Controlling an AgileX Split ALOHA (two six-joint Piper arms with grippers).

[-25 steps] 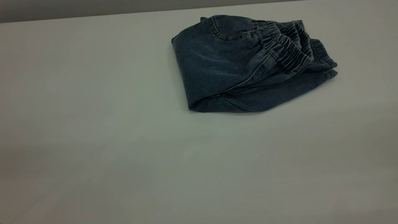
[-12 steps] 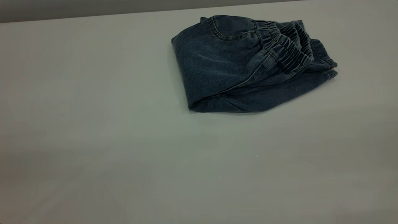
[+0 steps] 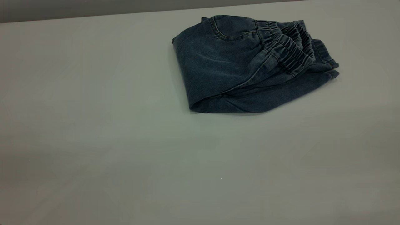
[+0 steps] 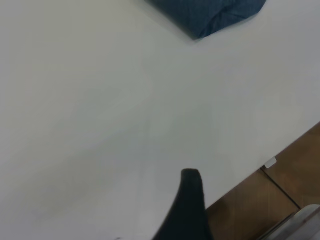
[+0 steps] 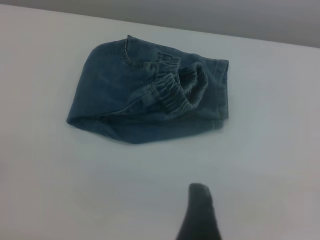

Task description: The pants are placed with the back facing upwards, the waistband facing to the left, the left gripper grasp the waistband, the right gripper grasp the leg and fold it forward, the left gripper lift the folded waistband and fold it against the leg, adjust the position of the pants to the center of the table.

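Pants [image 3: 247, 65]: folded, waistband [image 3: 286, 50] on top, off-centre on the table [image 3: 93, 125].
Grippers: both clear; open or closed, can't tell.
Risk: nudging could spill the fold.

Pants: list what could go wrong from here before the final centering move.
1. The pants lie folded toward the far right part of the table, not its middle; pushing them could slide the layers apart.
2. The waistband sits loosely on top and may flip open if dragged.
3. Neither claw touches the cloth, so a fresh grasp might catch only the top layer.
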